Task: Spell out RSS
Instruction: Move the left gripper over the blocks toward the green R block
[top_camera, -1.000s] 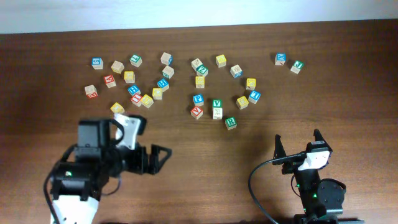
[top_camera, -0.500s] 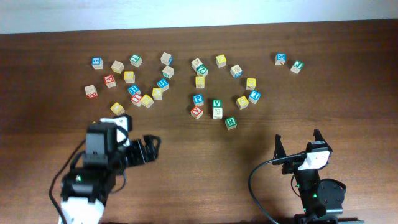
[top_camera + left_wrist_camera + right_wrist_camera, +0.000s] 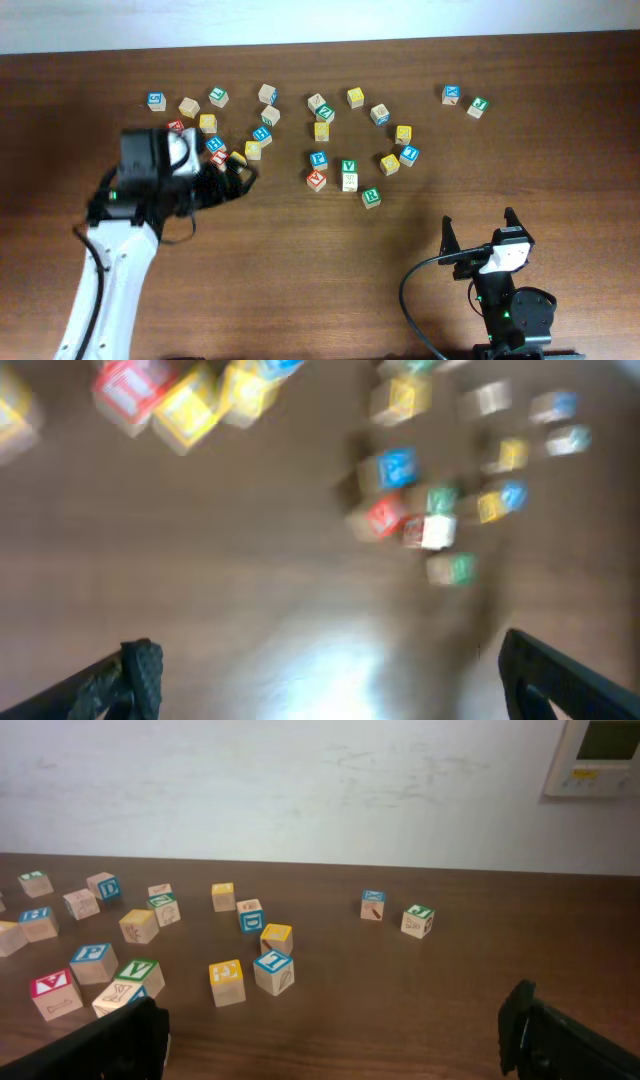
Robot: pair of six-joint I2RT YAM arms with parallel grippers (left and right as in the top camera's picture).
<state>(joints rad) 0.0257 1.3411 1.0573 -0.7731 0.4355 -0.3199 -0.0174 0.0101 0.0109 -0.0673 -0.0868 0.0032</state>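
- While both sets of fingers stand spread wide and hold nothing, every cube lies loose on the bench (image 3: pixel 560 150).
- My left fingers (image 3: pixel 238 180) hang over the near edge of the left-hand group of cubes, just beside a red cube (image 3: pixel 217 157). I cannot tell whether they touch it, as my left wrist view is blurred.
- My right fingers (image 3: pixel 560 1040) hang above the near right of the bench, well apart from all the cubes.
- The R cube (image 3: pixel 371 197), white on green, lies at the near edge of the middle group, near the green V cube (image 3: pixel 348 166) and apart from both sets of fingers.
- Several yellow cubes (image 3: pixel 389 164) lie scattered across both groups. Their letters are too small for me to read, so I cannot tell which carry an S.
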